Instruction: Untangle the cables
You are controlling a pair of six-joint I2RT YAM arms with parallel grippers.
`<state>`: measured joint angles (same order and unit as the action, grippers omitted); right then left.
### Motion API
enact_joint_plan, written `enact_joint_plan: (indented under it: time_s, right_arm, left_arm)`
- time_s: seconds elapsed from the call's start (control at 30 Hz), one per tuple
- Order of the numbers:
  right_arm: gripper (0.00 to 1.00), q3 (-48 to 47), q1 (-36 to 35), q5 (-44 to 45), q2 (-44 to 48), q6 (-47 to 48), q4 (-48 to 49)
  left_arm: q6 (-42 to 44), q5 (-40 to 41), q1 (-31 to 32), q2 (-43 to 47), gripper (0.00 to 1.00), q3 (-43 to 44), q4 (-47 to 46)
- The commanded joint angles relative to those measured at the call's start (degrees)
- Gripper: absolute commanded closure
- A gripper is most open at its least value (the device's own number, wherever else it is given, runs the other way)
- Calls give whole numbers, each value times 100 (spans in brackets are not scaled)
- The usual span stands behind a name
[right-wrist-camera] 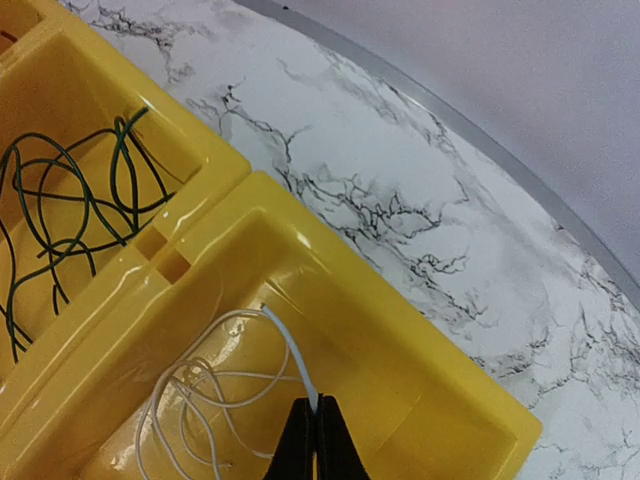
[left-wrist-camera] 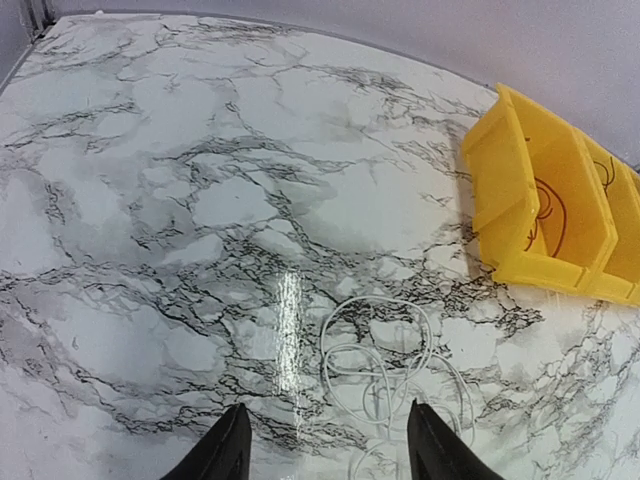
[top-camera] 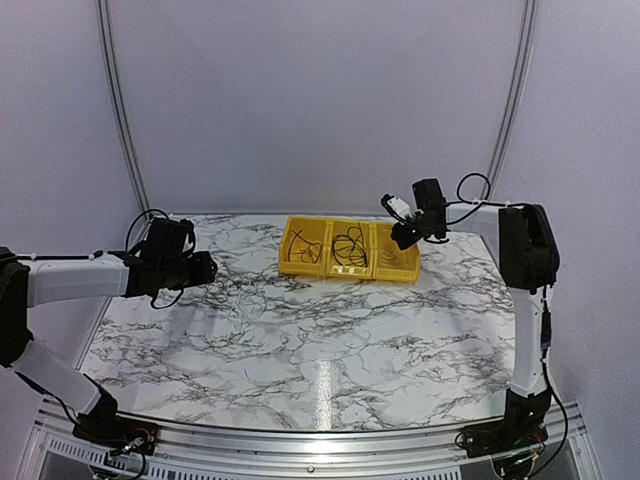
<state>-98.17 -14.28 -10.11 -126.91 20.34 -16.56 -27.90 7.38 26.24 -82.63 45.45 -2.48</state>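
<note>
Three yellow bins [top-camera: 400,268] stand joined at the table's far middle. The left bin holds a thin dark reddish wire [top-camera: 305,250], the middle bin a thin dark green wire [top-camera: 350,247], also seen in the right wrist view [right-wrist-camera: 70,205]. My right gripper [right-wrist-camera: 316,410] hangs over the right bin [right-wrist-camera: 420,400], shut on one end of a thin white wire [right-wrist-camera: 190,395] whose loops lie in that bin. My left gripper [left-wrist-camera: 328,445] is open and empty, well above the table, with loose loops of another thin white wire [left-wrist-camera: 385,365] lying between and beyond its fingers.
In the left wrist view the yellow bins [left-wrist-camera: 520,170] stand to the far right, the reddish wire [left-wrist-camera: 548,215] inside. The marble table [top-camera: 320,350] ends at a raised rim by the white back wall. In the top view my right gripper [top-camera: 408,235] is over the bins and my left gripper [top-camera: 205,268] is at the left.
</note>
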Motion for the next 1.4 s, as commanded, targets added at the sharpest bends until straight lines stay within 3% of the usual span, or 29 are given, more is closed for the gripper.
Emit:
enact_joint_plan:
  time_s: [0.0, 0.1, 0.33, 0.47, 0.53, 0.63, 0.77, 1.03, 1.3, 1.37]
  right_arm:
    - [100, -298, -21, -86, -136, 295, -186]
    - [100, -275, -32, -224, -127, 310, -263]
    - [72, -583, -54, -17, 150, 631, -372]
    - [50, -650, -45, 135, 546, 1337, -497]
    - [46, -789, -57, 320, 597, 2111, -631]
    - [43, -1250, -19, 458, 558, 2292, -858]
    - [41, -1607, -42, -162, 664, 2022, -1294]
    - [37, -1650, -403, -1468, 1160, 1600, -1746]
    - [38, -1567, -909, -1292, 1288, 1932, -1825]
    - [39, -1528, -979, -1319, 1296, 1952, -1845]
  left_arm:
    - [178, 605, -106, 137, 43, 73, 239]
    - [114, 469, -217, 56, 43, 123, 239]
    - [188, 309, -286, 147, 40, 7, -135]
    - [75, 686, -336, 364, 15, -165, -404]
    - [68, 555, -429, 275, 14, -92, -313]
    - [68, 335, -524, -210, 22, 336, 442]
    - [-17, 144, -595, -848, 29, 1012, 1239]
    - [-285, -340, -686, -1526, 34, 1562, 1340]
    - [-241, -1138, -791, -2405, 56, 2220, 1376]
    - [-103, -1379, -791, -2598, 57, 2326, 1382]
